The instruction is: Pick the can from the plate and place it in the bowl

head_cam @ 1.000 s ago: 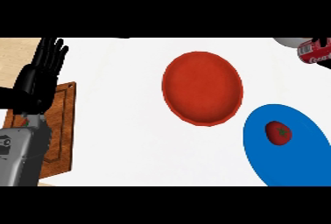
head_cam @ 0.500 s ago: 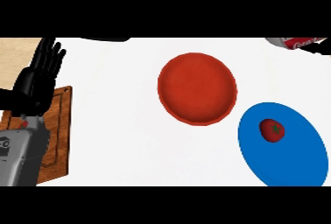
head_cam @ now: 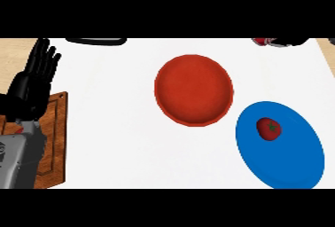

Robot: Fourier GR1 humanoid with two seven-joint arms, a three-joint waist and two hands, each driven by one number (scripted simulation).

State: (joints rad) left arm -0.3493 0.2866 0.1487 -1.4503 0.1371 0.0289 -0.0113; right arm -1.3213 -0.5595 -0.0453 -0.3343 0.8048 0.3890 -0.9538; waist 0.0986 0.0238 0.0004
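Only a sliver of the red and silver can (head_cam: 263,41) shows at the top right edge. The black fingers of my right hand (head_cam: 290,42) curl round it there, and the rest of that hand is cut off. The can is well above and behind the blue plate (head_cam: 288,168), which lies at the lower right. The red bowl (head_cam: 193,88) sits in the middle of the white counter with nothing in it. My left hand (head_cam: 31,82) rests open at the far left with its fingers up.
A red tomato (head_cam: 268,128) lies on the blue plate. A wooden cutting board (head_cam: 56,133) lies under my left forearm at the left edge. A dark flat object (head_cam: 98,41) shows at the top edge, left of the bowl.
The can and my right hand have moved up and left, and are now nearly out of view at the top edge. The left hand has not moved.
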